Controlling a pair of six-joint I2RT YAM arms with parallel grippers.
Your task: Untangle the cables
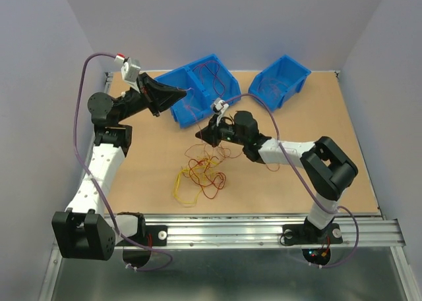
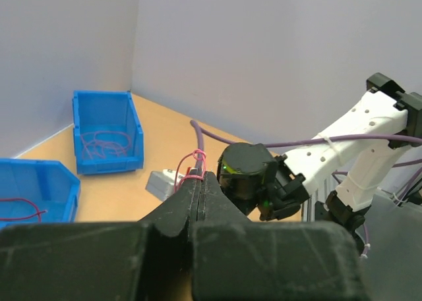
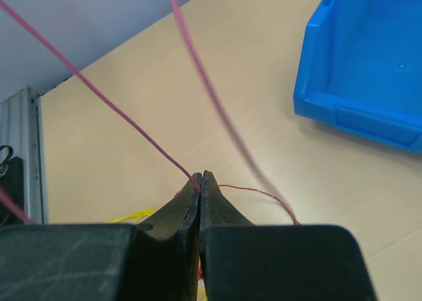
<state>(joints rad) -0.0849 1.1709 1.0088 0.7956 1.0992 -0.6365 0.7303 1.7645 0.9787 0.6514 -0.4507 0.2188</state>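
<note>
A loose tangle of red, orange and yellow cables (image 1: 201,174) lies on the table in front of the arms. My right gripper (image 1: 198,135) hangs just above its far side, shut on a red cable (image 3: 125,113) that rises taut away from the jaws (image 3: 201,176). A second red strand crosses close to that camera. My left gripper (image 1: 185,90) is raised by the left blue bin, jaws closed (image 2: 200,176), with a red cable (image 2: 179,169) looped at the tips. Yellow strands (image 3: 132,217) show beside the right fingers.
Three blue bins stand at the back of the table: the middle bin (image 1: 184,113) holds red cables, and the right bin (image 1: 290,90) has the arm's purple cable crossing it. Two bins show in the left wrist view (image 2: 105,110). One bin (image 3: 369,83) is near the right gripper.
</note>
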